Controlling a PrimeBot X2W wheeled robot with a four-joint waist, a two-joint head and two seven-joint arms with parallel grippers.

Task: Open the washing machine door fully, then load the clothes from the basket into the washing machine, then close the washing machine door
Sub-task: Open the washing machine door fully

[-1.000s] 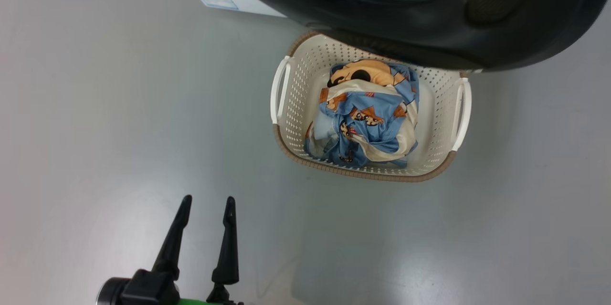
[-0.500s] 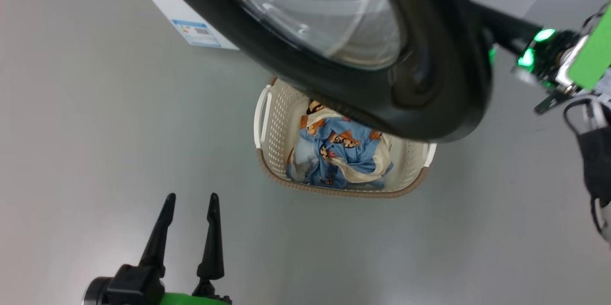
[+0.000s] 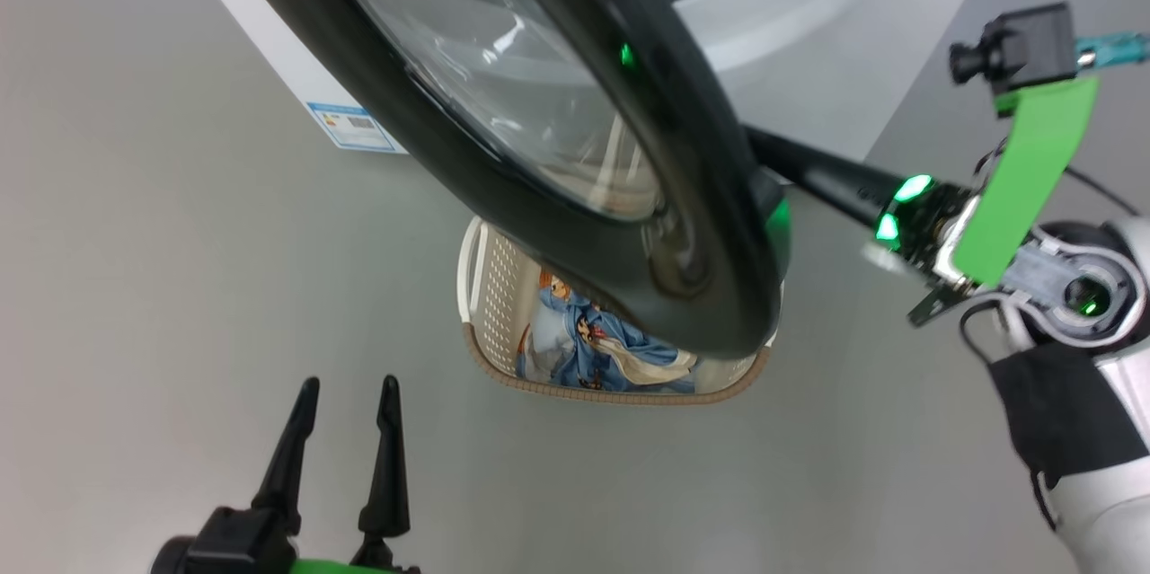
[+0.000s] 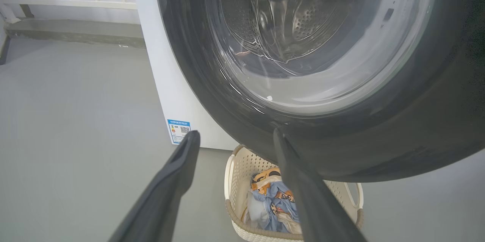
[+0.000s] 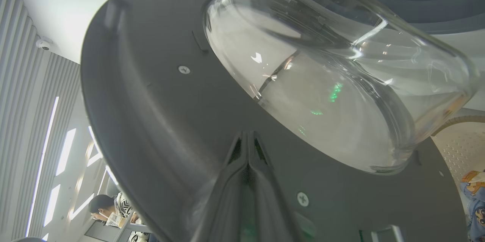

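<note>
Grey floor (image 3: 180, 304) spreads across the head view from 3 round to 9 o'clock, and the white washer (image 3: 809, 35) stands at 12 to 1 o'clock. Its door (image 3: 710, 295) is swung out from the front, part open. It is a glossy black ring running from 11 o'clock down to the centre, with the glass bowl (image 3: 503, 80) in its middle. In the left wrist view the steel drum (image 4: 303, 18) shows through that glass. The basket (image 3: 490, 287) sits on the floor at the door's 6 o'clock, its far half hidden under the black rim. The clothes (image 3: 584, 349) lie bunched inside it, blue with cream. The right gripper (image 5: 248, 138) comes in from 3 o'clock behind the door, its two fingers pressed tight together with nothing between them. In its own wrist view the tips rest against the door's dark grey inner face, at 8 o'clock of the bowl. The left gripper (image 3: 349, 384) hangs at 7 o'clock over bare floor, fingers spread wide and empty, well apart from basket and door. A small blue label (image 3: 350, 125) sits low on the washer's white panel at 10 o'clock.
</note>
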